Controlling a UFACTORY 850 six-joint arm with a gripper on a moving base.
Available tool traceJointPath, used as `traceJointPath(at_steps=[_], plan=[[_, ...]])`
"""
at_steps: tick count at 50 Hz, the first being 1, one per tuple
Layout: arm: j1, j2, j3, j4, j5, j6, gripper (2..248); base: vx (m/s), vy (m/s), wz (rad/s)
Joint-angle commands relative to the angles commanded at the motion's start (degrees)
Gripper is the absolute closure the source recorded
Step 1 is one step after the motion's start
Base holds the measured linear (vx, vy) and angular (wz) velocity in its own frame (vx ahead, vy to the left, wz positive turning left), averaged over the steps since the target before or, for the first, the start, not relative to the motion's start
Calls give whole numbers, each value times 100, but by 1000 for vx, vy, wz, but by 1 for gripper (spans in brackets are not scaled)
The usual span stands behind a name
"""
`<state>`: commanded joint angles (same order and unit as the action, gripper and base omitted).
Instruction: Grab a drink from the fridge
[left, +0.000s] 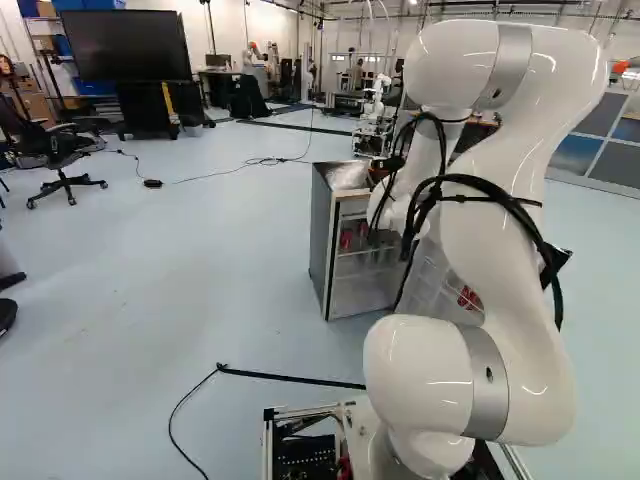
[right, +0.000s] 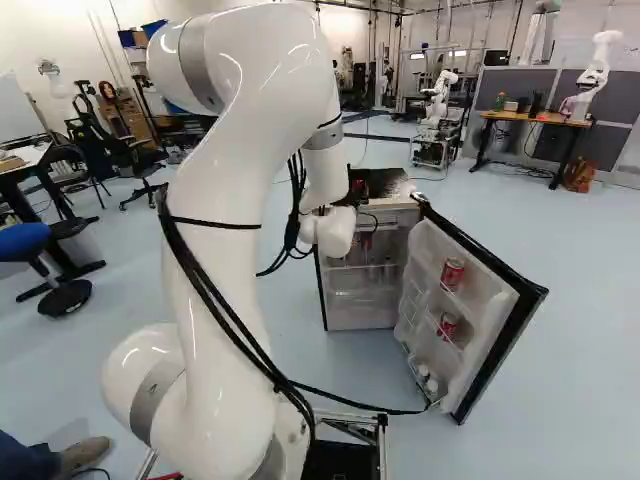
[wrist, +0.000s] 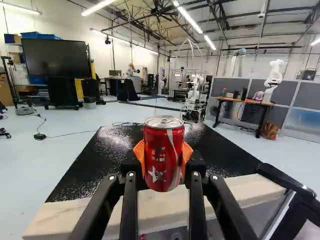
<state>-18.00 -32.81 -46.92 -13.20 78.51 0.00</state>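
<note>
Your pincer (right: 356, 190) is pinching a red can (wrist: 164, 162), with one orange pad (wrist: 187, 152) on each side of it. The can stands up straight, its long way going up and down, across the way the pincer reaches. Its shiny lid (wrist: 164, 121) points up at the roof and its round bottom points down. A white star on its side faces back at you along the pincer.

Ahead of the pincer and lower than the lid is the black top (wrist: 115, 145) of the fridge (left: 322, 240). You can't tell if the can's bottom touches it. Lower than the pincer, the fridge is open, with wire racks (right: 365, 267) inside. The door (right: 490, 320) hangs wide open to the right of the pincer, and two more red cans (right: 452, 272) sit on its shelves, one above the other.

Far ahead of the pincer, to the left, is a big dark screen (wrist: 57, 57). Far ahead to the right is a desk (wrist: 242, 101).
</note>
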Motion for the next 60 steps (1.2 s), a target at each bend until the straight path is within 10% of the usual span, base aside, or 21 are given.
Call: traceJointPath(at_steps=[39, 60], plan=[[79, -590, -620, 0, 0, 0, 158, 0, 0, 0], [79, -590, -620, 0, 0, 0, 30, 0, 0, 0]])
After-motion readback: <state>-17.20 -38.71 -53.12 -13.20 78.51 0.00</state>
